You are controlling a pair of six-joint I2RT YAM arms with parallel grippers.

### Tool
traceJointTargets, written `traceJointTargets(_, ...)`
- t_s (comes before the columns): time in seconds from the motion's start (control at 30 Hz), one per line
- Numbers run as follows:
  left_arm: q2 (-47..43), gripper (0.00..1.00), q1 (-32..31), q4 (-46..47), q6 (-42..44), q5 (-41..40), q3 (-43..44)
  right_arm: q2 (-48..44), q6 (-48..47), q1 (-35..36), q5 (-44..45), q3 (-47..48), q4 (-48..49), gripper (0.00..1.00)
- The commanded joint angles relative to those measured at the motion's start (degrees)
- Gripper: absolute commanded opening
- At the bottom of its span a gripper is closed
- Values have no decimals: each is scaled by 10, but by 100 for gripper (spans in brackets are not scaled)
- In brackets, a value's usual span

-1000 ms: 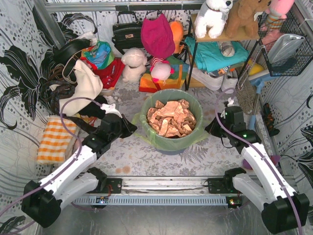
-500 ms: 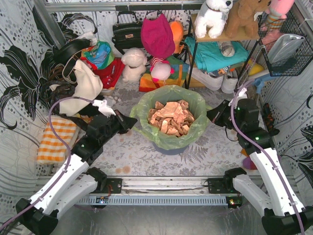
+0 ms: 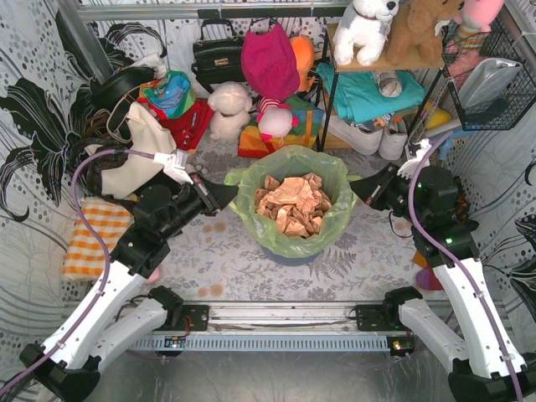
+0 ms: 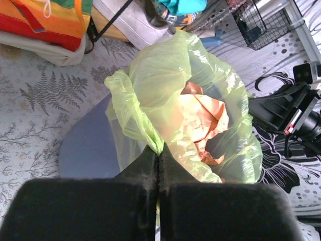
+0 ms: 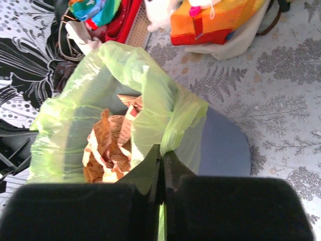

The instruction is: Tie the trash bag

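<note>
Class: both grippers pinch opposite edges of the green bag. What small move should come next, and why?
Probably lift both pinched edges higher: the left gripper and right gripper are shut on the trash bag, whose body sits in the bin, mouth open.

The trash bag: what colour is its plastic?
The trash bag is translucent lime green; left wrist view.
</note>
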Motion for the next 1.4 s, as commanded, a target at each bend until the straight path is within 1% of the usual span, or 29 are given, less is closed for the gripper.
traceJointTargets(0.0, 2, 0, 1, 32, 11, 29, 35, -8, 13, -3, -19, 38, 23, 0)
traceJointTargets(0.13, 17, 0, 1, 41, 9, 54, 53, 0, 16, -3, -46, 51, 31, 0)
traceJointTargets(0.33, 66, 0, 0, 46, 2, 100, 83, 28, 39, -2, -112, 40, 84, 0)
traceJointTargets(0.47, 106, 0, 0, 51, 2, 151, 99, 52, 53, 8, -151, 25, 108, 0)
traceJointTargets(0.6, 135, 0, -2, 61, -7, 185, 102, 62, 51, 36, -140, 8, 116, 0)
traceJointTargets(0.73, 149, 0, -11, 76, -16, 191, 109, 83, 67, 76, -130, -5, 153, 0)
traceJointTargets(0.83, 168, 0, -25, 92, -16, 191, 125, 103, 71, 125, -106, -2, 178, 0)
traceJointTargets(0.93, 192, 0, -47, 102, -14, 188, 148, 120, 71, 156, -87, 7, 196, 0)
traceJointTargets(1.13, 246, 0, -75, 140, -17, 186, 180, 150, 76, 182, -71, 24, 233, 0)
traceJointTargets(1.37, 274, 0, -99, 168, -25, 184, 202, 172, 79, 194, -60, 37, 258, 0)
